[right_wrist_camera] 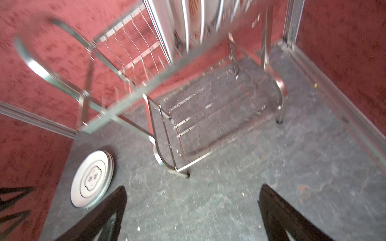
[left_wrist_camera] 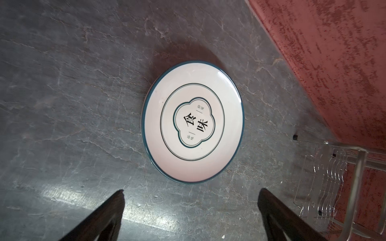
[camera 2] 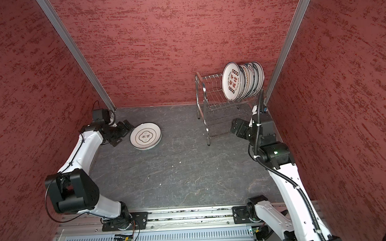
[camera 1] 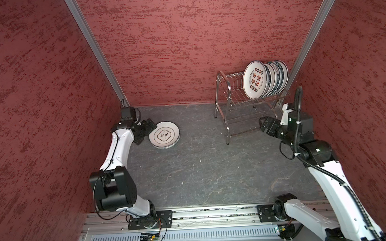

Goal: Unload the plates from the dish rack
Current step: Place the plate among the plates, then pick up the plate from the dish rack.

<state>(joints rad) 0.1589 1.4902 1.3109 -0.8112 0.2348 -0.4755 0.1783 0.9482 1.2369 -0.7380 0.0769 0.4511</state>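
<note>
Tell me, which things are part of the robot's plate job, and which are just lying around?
Part of the job:
- plates standing in the rack
- dish rack
- stacked plates lying flat on the table
- left gripper and right gripper, both open and empty

Just there:
- white crumbs
- red walls

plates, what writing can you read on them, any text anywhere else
"食味": centre of the teal-rimmed plate lying on the table.
Small characters beside it: too small to read.
Front plate in the dish rack: red and black characters, too small to read.
</note>
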